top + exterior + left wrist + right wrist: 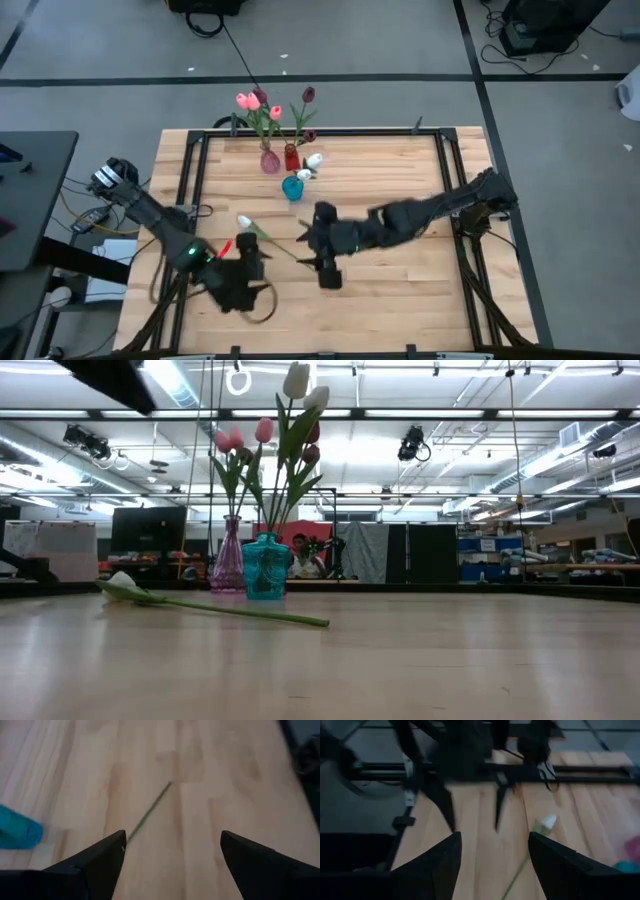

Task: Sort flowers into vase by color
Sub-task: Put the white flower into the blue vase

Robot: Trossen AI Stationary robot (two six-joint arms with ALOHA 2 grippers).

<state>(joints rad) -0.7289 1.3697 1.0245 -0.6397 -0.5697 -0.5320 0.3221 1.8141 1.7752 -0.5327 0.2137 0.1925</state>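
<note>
White-headed artificial tulip with a thin green stem (262, 233) lies flat on the pale wooden tabletop (400, 290) in the high view, at nine o'clock from the right pincer (305, 238) and twelve o'clock from the left pincer (247, 250). Three small glass vases stand at twelve o'clock: pink (270, 160), red (291, 157), teal (292, 187).

Low view: the tulip (210, 606) rests before the teal vase (265, 567).

Left wrist view: the left pincer (172, 860) gapes wide over the stem (150, 812).

Right wrist view: the right pincer (495, 855) spreads wide, empty.

Left tool (172, 852) spread wide, low near front, right tool (495, 852) spread, mid-table
</note>
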